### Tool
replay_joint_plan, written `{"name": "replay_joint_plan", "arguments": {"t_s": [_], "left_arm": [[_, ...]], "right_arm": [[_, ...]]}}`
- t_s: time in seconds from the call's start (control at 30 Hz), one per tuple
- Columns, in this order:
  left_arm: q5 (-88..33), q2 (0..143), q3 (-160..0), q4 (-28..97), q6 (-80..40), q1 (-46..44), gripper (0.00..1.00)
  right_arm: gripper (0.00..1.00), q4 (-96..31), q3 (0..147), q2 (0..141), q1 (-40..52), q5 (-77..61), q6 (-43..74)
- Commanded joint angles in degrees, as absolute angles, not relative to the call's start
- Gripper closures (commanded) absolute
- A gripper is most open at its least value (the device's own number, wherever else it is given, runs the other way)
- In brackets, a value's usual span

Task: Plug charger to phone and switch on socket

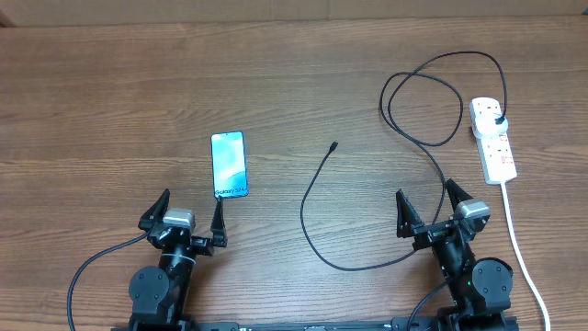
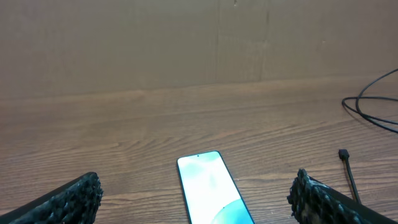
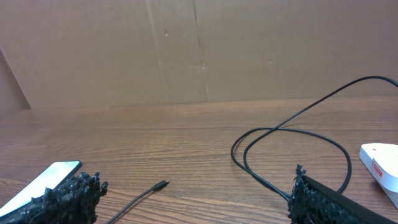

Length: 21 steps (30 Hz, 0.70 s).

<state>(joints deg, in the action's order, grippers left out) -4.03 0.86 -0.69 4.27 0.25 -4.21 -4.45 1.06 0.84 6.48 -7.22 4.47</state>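
The phone [image 1: 229, 165] lies flat on the wooden table with its blue screen lit, just beyond my left gripper [image 1: 191, 212], which stands open and empty; the left wrist view has the phone [image 2: 211, 193] between the spread fingers. The charger [image 1: 317, 234] is a thin black cable looping across the table; its connector tip [image 1: 333, 145] lies free right of the phone, and its black plug [image 1: 499, 120] sits in the white socket [image 1: 492, 138] at the far right. My right gripper [image 1: 427, 203] is open and empty, near the cable. In the right wrist view the connector tip [image 3: 161, 185] lies ahead.
A thick white cord [image 1: 520, 248] runs from the socket toward the near edge, right of my right arm. A brown cardboard wall [image 3: 199, 50] stands at the table's far side. The cable's loops [image 1: 423, 101] lie left of the socket.
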Motion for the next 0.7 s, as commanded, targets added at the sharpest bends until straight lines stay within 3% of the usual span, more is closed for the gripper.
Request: {"name": "replay_joint_plan", "arguments": {"t_s": [0.0,0.67], "left_arm": [[-4.1,0.3,-0.3,4.2,1.3,-4.4,0.0],[-5.8,0.3,-0.3,4.0,0.0,-4.4,0.0]], "right_arm": [[0.0,-4.2,0.4,0.2,6.8,-6.9,4.4],[0.0,-4.2,0.4,0.2,6.8,-6.9,4.4]]}}
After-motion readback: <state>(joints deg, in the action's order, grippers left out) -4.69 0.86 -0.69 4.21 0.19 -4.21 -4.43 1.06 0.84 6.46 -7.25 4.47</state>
